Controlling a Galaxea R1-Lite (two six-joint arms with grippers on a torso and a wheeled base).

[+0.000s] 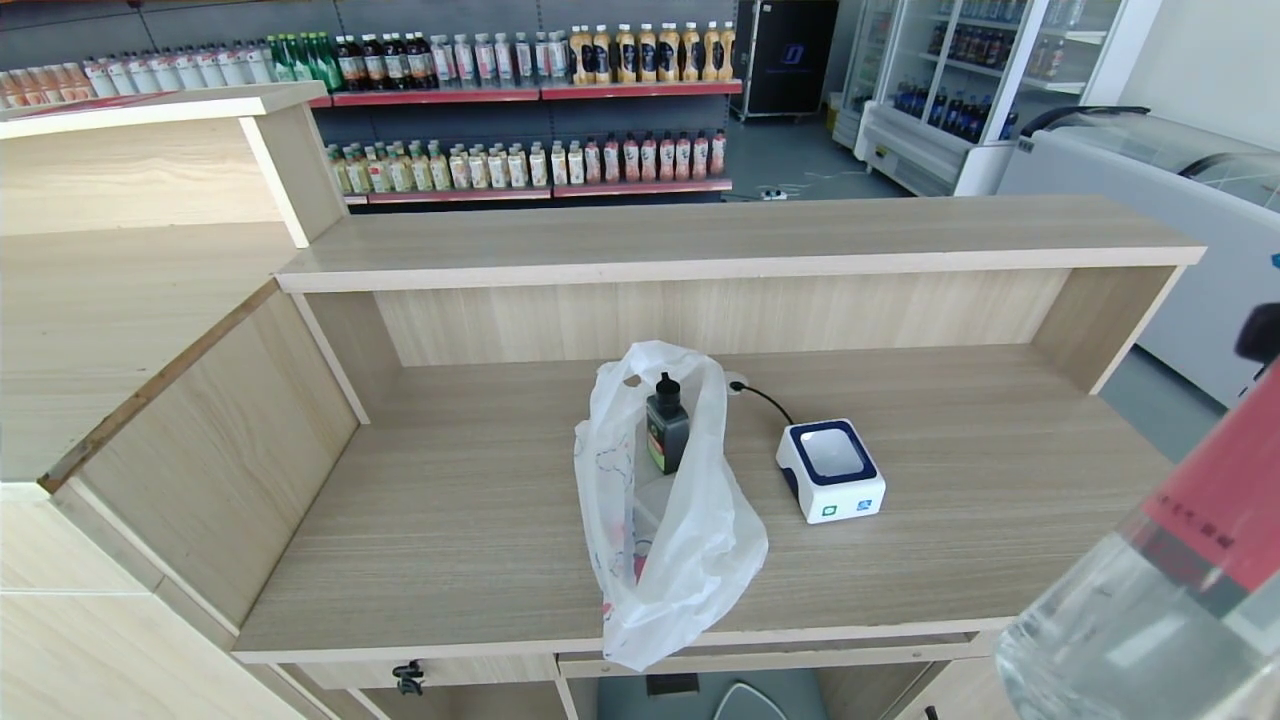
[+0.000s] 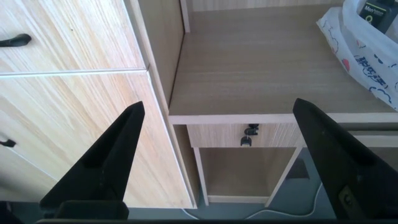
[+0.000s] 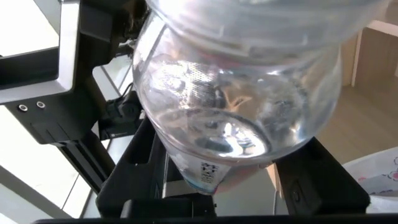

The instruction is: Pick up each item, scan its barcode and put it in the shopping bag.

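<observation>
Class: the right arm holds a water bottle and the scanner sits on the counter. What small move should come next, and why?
Probably swing the water bottle left and down over the scanner. The right jaws grip it well to the scanner's right, not over its window. The shopping bag already holds a dark bottle, so scanning this one seems due before bagging.

The clear bottle (image 1: 1165, 585) is spilling off the lower right corner of the head view, much of it getting cut away by the edge. Inside the shopping bag (image 1: 690, 540) the dark bottle (image 1: 666, 425) is showing its upper half while the milky plastic is veiling everything lower down, and the scanner (image 1: 830, 470) is trailing a cable (image 1: 768, 399) that is slipping out of sight behind the bag. The rows of drinks (image 1: 520, 165) at the back are coming through too small to tell apart.
</observation>
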